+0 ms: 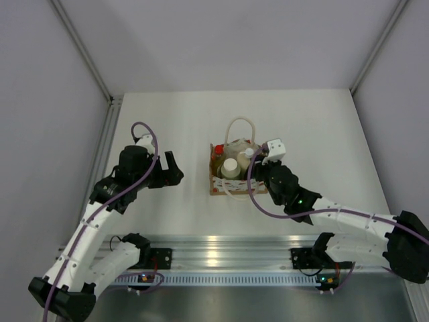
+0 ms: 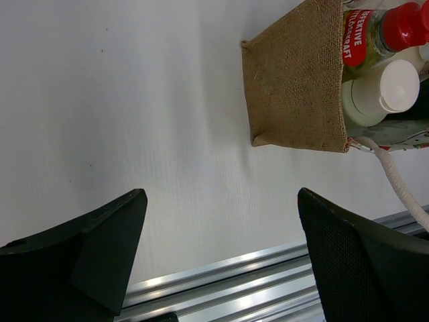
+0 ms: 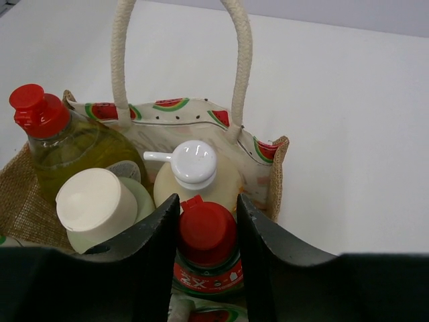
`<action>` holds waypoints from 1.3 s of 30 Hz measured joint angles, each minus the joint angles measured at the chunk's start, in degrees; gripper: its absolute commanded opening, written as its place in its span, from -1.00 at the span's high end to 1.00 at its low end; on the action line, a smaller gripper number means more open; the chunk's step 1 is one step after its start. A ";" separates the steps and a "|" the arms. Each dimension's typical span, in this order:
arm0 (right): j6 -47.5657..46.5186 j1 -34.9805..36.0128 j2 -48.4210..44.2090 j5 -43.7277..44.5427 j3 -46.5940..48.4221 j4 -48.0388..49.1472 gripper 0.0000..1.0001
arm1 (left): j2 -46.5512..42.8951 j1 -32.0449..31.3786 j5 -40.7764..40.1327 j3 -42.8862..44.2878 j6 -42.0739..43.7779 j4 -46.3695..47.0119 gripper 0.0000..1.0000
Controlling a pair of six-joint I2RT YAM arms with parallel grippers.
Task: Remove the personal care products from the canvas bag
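One red-capped bottle [image 3: 206, 236] sits clenched in right claw [image 3: 208, 202] inside coarse canvas bag [image 2: 295, 80]; left claw [image 2: 221, 196] released.

Coarse woven canvas bag [image 2: 295, 80] with twisted rope handles [image 3: 238, 54] — glossy plastic caps [image 3: 206, 228], matt white table [image 2: 100, 100].

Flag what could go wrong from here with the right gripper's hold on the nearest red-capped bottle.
1. The right gripper pinches the dark green bottle only by its red cap; it could slip or swing on lifting.
2. The bottle sits tight against the cream bottle and pale cylinder, and the open left gripper is away from the canvas bag, so the bag might lift or tip too.
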 measured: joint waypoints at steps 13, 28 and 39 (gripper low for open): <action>-1.66 0.00 0.33 0.07 0.09 0.83 1.00 | 0.00 0.00 0.57 0.00 0.09 0.00 -0.97; -4.35 0.00 0.68 -1.22 3.41 -4.76 1.00 | 0.00 0.00 0.57 0.00 0.09 0.00 -0.96; -6.29 0.00 0.37 -1.75 4.35 -6.21 1.00 | 0.00 0.00 0.55 -0.02 0.09 0.00 -0.97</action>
